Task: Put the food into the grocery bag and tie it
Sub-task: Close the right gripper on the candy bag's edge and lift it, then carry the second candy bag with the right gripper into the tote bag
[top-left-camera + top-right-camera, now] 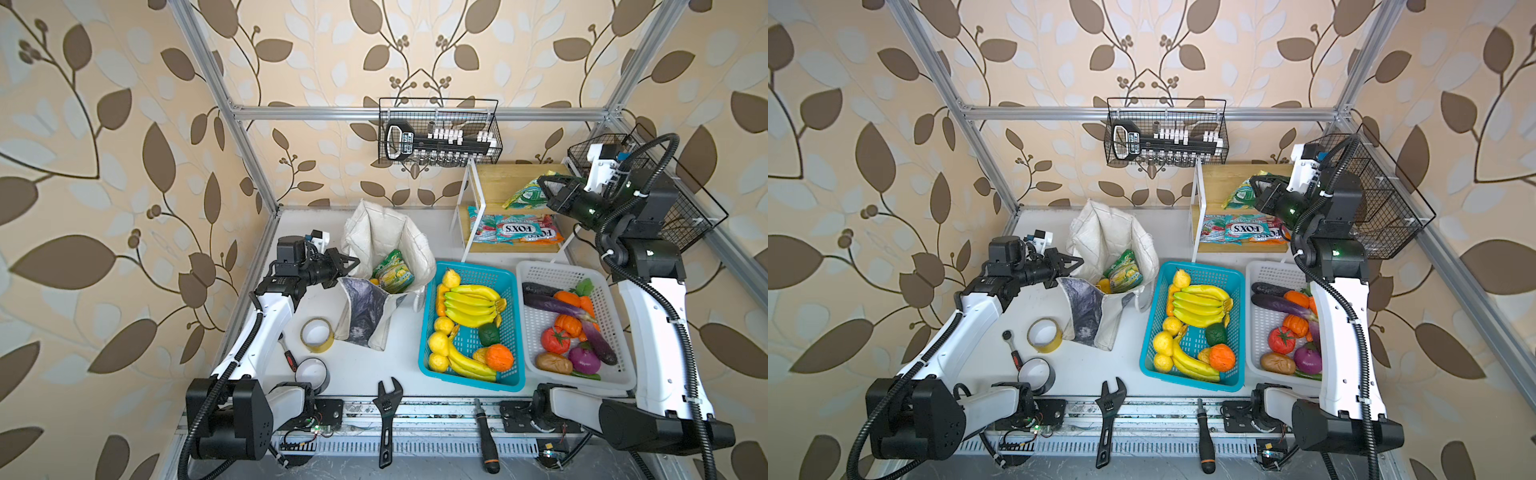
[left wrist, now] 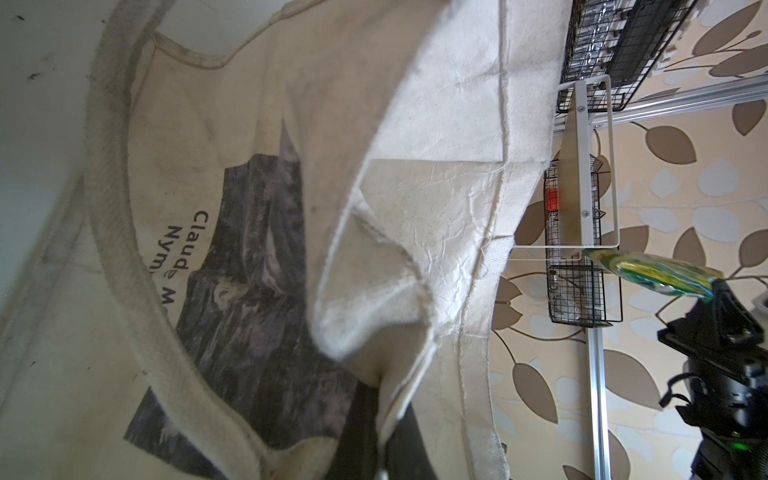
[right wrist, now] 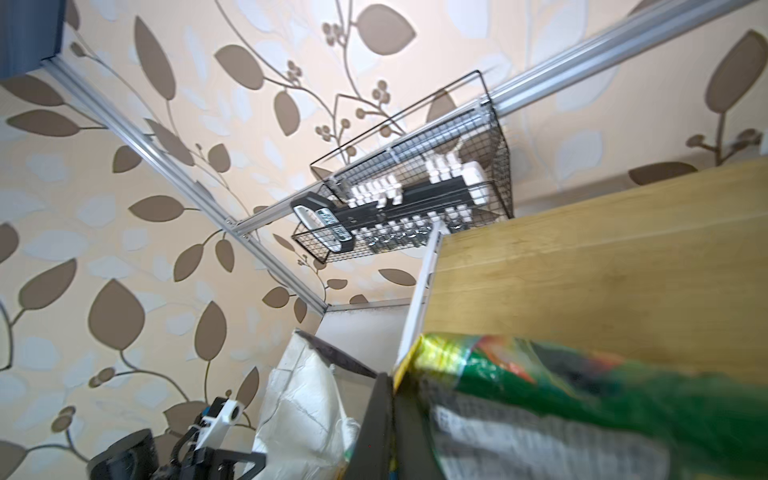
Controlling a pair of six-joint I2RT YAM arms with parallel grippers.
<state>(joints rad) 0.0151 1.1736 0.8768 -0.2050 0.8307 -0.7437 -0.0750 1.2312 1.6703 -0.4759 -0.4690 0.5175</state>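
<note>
Top views: green snack packet (image 1: 524, 195) pinched in right end effector (image 1: 544, 187).

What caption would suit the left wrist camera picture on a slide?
Left gripper pinches the grocery bag by its rim; beyond, the right gripper grips a green snack packet.

My left end effector (image 2: 382, 401) is clamped on a fold of the grocery bag (image 2: 436, 199), with the off-white cloth running up between my two dark fingers (image 2: 357, 440). The bag fills most of what I see. A white loop handle (image 2: 120, 270) curves across its grey-black printed panel (image 2: 257, 299), beside the word "Claude". Pale table (image 2: 37, 124) shows past the handle. Beyond the bag's rim, the right end effector (image 2: 717, 289) grips a green snack packet (image 2: 660, 272) by one end, in front of a black wire basket (image 2: 582, 299) and a white shelf frame (image 2: 613, 166).
</note>
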